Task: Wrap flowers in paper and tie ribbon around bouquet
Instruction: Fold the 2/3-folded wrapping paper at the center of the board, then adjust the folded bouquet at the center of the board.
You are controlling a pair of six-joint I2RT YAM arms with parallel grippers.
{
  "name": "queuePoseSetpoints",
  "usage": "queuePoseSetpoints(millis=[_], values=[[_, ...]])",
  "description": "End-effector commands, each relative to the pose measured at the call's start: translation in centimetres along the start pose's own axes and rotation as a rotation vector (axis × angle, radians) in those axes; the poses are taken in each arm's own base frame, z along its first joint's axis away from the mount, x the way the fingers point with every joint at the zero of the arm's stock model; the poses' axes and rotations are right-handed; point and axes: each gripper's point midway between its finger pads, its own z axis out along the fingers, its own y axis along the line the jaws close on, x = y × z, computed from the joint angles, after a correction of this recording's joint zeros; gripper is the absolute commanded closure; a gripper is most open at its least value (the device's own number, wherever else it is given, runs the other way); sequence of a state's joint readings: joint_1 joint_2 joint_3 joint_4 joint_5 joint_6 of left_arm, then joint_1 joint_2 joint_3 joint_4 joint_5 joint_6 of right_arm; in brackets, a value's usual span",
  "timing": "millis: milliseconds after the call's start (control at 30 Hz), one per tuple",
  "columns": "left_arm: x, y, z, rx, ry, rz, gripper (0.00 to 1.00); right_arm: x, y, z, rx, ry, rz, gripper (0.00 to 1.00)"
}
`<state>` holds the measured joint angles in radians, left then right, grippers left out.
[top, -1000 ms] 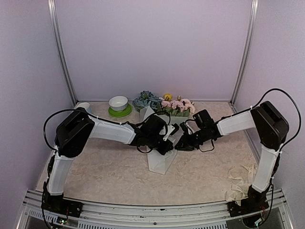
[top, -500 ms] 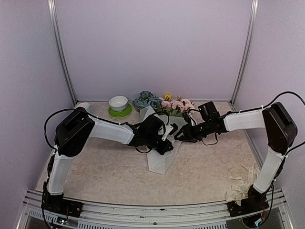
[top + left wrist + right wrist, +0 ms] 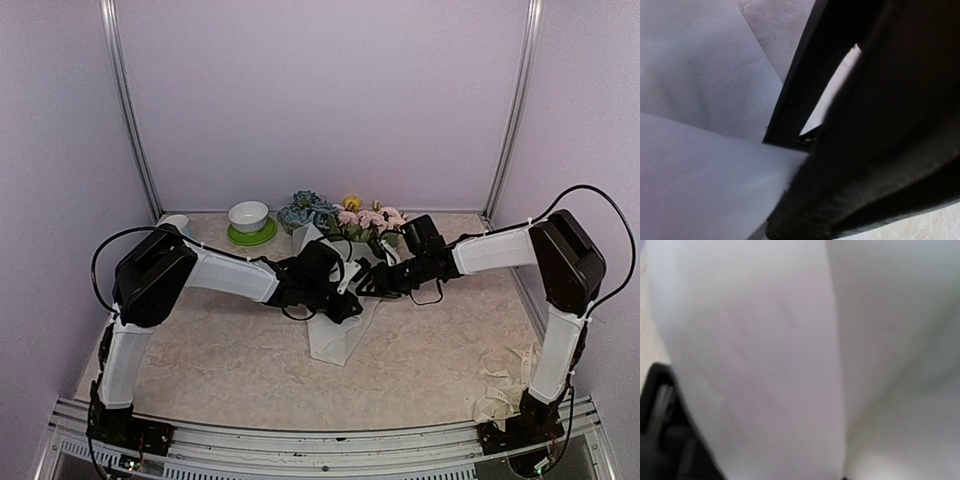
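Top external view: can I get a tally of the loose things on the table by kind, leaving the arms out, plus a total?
White bowl: 1
Green plate: 1
Small cup: 1
Flower bunch: 1
Paper sheet: 1
Ribbon: 1
Total: 6

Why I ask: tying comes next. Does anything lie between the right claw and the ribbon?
Nothing visible does. The right claw is at the paper mid-table; the ribbon lies by the right arm's base, with only bare table between.
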<state>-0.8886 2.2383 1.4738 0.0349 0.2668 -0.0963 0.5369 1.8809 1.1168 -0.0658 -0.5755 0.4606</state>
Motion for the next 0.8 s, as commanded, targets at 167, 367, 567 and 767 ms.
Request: queuePoseSetpoints(millis=[167, 367, 567, 767], values=[[-0.3, -1.3, -1.4, 0.042, -0.007, 0.021, 0.76, -1.9, -1.7, 0.1, 0.073, -0.072, -0.031, 0.97], [-4.2, -4.1, -5.9, 0.074, -0.16, 0.158, 0.47, -1.0, -3.6, 0.6, 0.063, -0.052, 0.012, 1.0], [-5.9, -6.1, -11.8, 0.132, -0.255, 0.253, 0.49, -1.2, -3.6, 0.7, 0.047, -0.058, 0.045, 1.0], [-4.1, 3.0, -14.4, -0.153, -0.177, 0.048, 0.64, -1.6, -3.1, 0.4, 0.035, -0.064, 0.035, 1.0]])
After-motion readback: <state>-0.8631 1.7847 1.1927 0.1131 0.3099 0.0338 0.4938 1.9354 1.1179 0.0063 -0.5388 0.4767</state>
